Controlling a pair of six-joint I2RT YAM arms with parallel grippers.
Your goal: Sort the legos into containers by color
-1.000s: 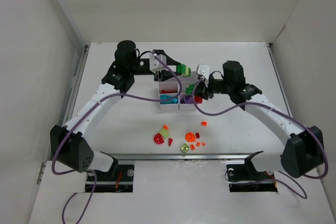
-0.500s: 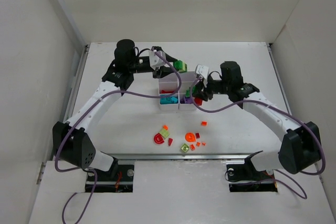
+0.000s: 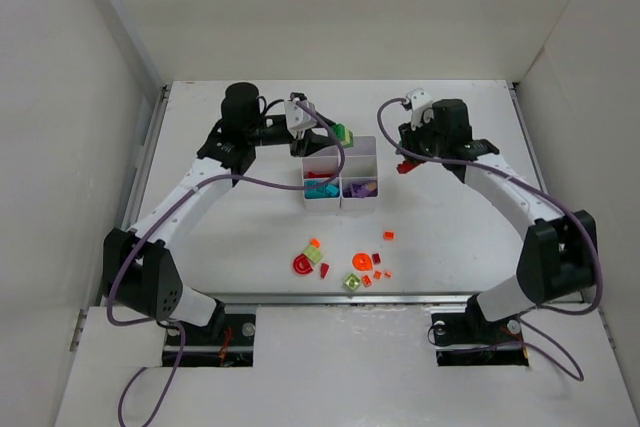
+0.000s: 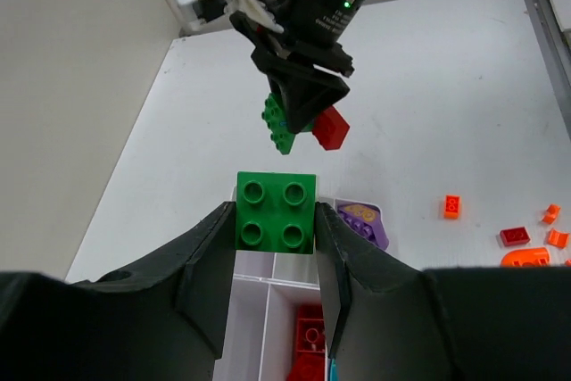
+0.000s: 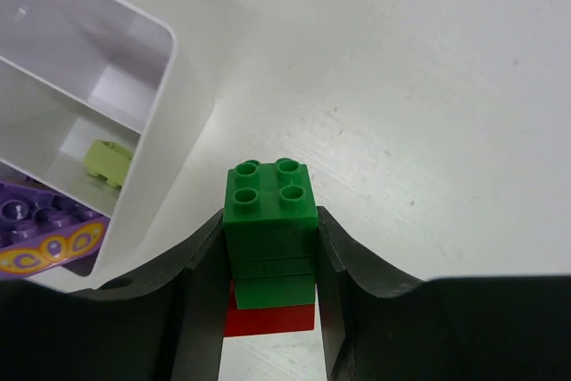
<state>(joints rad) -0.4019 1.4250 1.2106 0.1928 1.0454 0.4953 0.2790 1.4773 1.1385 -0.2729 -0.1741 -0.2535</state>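
- Desk (image 3: 480,117) is sitting white and matte, with white walls (image 3: 330,7) closing in on three sides.
- Mid-desk, the containers (image 3: 340,175) are standing between both arms, with teal, purple and red pieces showing inside.
- Scattered legos (image 3: 345,265) in red, orange and lime are lying near the front edge, well apart from the containers.
- From above, the right hand (image 3: 410,152) is hiding most of its load; only some red is peeking out.
- Above the containers' far end, the left hand (image 4: 276,220) is clamping a green four-stud brick (image 4: 276,212).
- Just beside the containers, the right hand is gripping a green brick stack (image 5: 270,207) with a red brick (image 5: 269,319) underneath.
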